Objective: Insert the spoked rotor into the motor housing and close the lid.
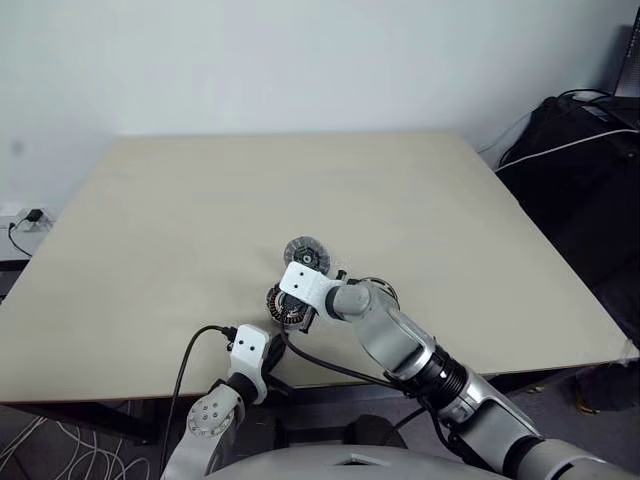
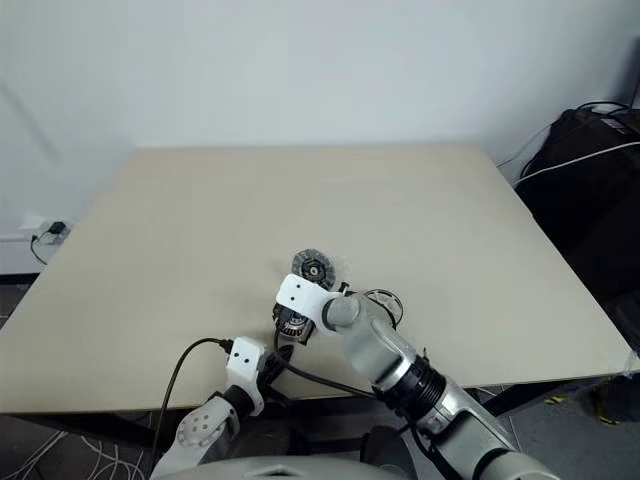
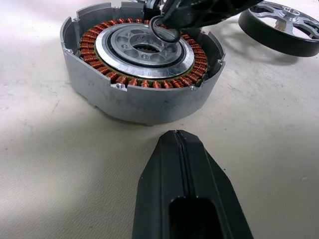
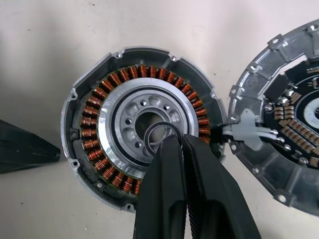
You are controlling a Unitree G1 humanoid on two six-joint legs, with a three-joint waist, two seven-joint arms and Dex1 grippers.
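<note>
- Near the table's (image 1: 150,230) front edge, a little left of centre, sits the motor housing (image 4: 142,129), a round grey shell with a ring of copper windings around a silver centre, open side up
- Over its centre hangs the right gripper (image 4: 174,149), its two black fingers pressed together on a small dark ring (image 4: 158,134), which is held at the housing's central bore; I cannot tell whether the ring touches the metal
- Closer to the table edge than the housing, the left gripper (image 3: 182,144) points at the housing's wall with its jaws closed on nothing, near it but apart
- Just right of the housing lies the spoked rotor (image 3: 281,25), flat on the table, black rim outward, partly hidden behind the right arm in the head views
- Just beyond the housing, on its far side, rests the lid (image 1: 306,255), a grey ribbed disc with a dark hub; in the right wrist view a grey lead runs from it to the housing's rim
- Beyond the table's right edge stands a black bag (image 1: 585,170) draped with a white cable
</note>
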